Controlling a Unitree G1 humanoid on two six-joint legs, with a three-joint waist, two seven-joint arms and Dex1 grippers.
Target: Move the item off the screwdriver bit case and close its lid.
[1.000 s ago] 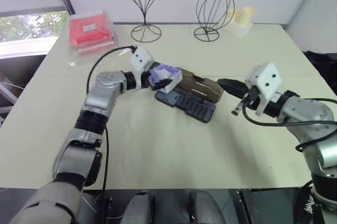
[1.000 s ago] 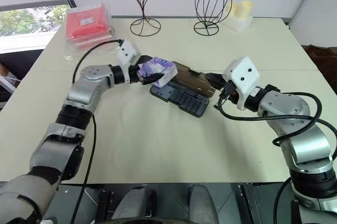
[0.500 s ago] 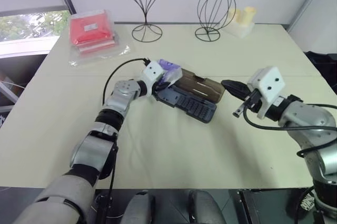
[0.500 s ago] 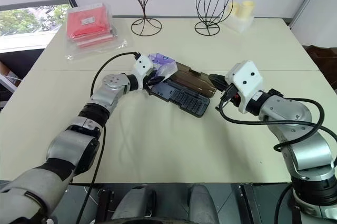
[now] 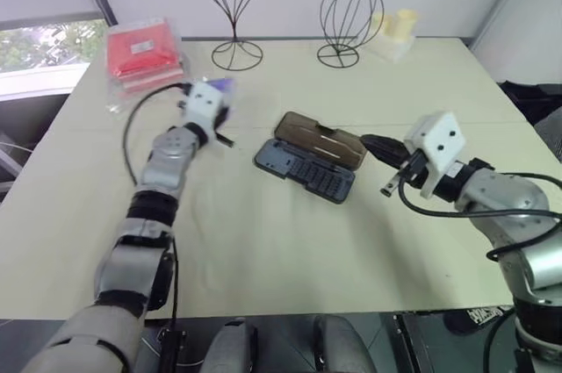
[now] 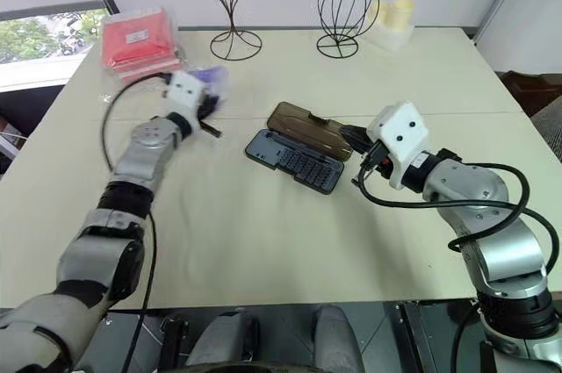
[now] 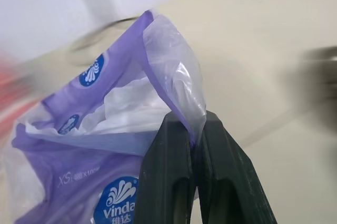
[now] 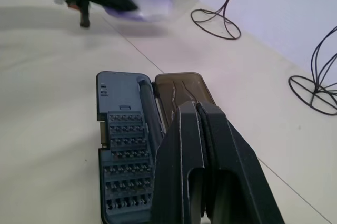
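Left wrist view showed my left gripper [image 7: 194, 134] pinched shut on the thin plastic wrap of the purple-and-white tissue pack [image 7: 100, 155], white tissue bulging out of the wrapper's torn mouth. The grip was on film only, not on the body of the pack, so I judged it a loose hold that could slip.

From the head, the pack [image 5: 219, 86] hung at the tip of my left gripper [image 5: 221, 118], well clear of the screwdriver bit case [image 5: 305, 169], off on its left side and above bare table [image 5: 263, 259]. Nearer that same side, beyond the pack, lay the red packet in clear wrap [image 5: 143, 51].

The case sat open. Its tray of bits faced up, and the smoky-brown lid [image 5: 320, 140] lay flat on the table along the tray's far edge, hinged back. Nothing rested on tray or lid.

My right gripper [image 5: 384, 149] waited just beside the right end of the lid, fingers pressed together and empty, pointing toward the case. Right wrist view looked along those closed fingers [image 8: 202, 155] down the length of the tray [image 8: 124, 155].

Step in hand, as I read it: carrying the pack away from the case; the lid not yet closed.

Next move, my judgement: set the pack down on the table left of the case and release it. Then get a fingertip under the lid's far edge and swing it over the tray until the latch catches.
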